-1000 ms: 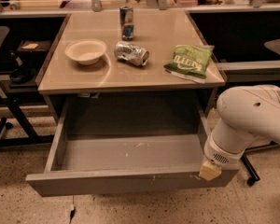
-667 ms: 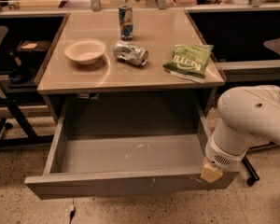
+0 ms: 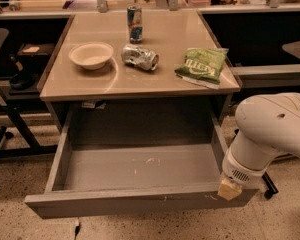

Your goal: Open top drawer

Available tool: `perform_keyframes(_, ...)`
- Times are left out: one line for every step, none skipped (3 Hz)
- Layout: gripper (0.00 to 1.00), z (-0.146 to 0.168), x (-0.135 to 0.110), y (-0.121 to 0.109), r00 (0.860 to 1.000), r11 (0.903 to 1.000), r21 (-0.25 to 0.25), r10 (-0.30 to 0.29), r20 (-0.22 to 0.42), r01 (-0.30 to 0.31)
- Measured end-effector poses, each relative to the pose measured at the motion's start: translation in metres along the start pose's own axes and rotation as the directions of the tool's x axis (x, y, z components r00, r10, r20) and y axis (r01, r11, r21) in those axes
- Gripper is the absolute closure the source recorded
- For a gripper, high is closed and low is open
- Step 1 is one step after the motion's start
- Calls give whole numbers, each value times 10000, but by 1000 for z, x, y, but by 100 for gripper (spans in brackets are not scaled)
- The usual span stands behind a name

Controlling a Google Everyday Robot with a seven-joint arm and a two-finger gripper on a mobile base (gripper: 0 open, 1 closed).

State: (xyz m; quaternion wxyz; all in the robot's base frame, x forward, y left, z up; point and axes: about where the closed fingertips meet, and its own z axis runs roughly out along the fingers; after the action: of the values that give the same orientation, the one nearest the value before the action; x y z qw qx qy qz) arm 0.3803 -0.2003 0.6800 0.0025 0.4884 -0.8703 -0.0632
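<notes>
The top drawer (image 3: 140, 204) is a wide grey handleless drawer under the tan table top. It stands pulled far out toward me, and its deep plain grey tray (image 3: 140, 166) is bare with a few pale marks. My gripper (image 3: 231, 190) is at the right end of the drawer's front panel, on the end of the white arm (image 3: 270, 129) that comes in from the right. A tan block at the wrist rests against the panel's top edge. The arm hides part of the drawer's right side wall.
On the table top (image 3: 80, 86) stand a white bowl (image 3: 91, 55), an upright can (image 3: 134, 23), a crushed can (image 3: 139, 57) lying on its side and a green snack bag (image 3: 202, 65). A black chair base (image 3: 10, 134) is at the left. Speckled floor lies in front.
The drawer front has come slightly further out toward me, with the gripper staying at its right end. The things on the table have not moved.
</notes>
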Motion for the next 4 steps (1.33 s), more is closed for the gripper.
perform_keyframes(100,-1,6,7,9998,9998,-96,161,-97,-162)
perform_keyframes(100,-4,11,12,9995,9996,-112,269,-169,-271)
perform_keyframes(100,-5,14,20,9993,9991,-279,319,-180,-324)
perform_keyframes(100,-5,14,20,9993,9991,-278,319,-180,-324)
